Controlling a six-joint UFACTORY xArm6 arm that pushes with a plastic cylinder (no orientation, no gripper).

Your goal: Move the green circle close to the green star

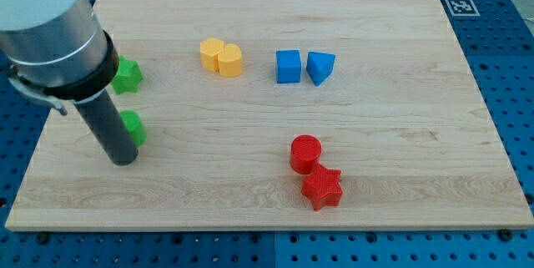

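Green plastic circle block (133, 127) sits on the pale wooden tabletop (384, 159) just below the green star block (127, 75), with the jawless rod tool's tip (123, 160) touching its lower left, seemingly to nudge it upward

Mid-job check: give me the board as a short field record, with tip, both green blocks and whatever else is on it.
tip: my tip is down on the board, at the lower left edge of the green circle
green circle: partly hidden by the rod
green star: above the circle, a gap between them
yellow blocks: pair, touching
blue cube
blue triangle
red circle
red star
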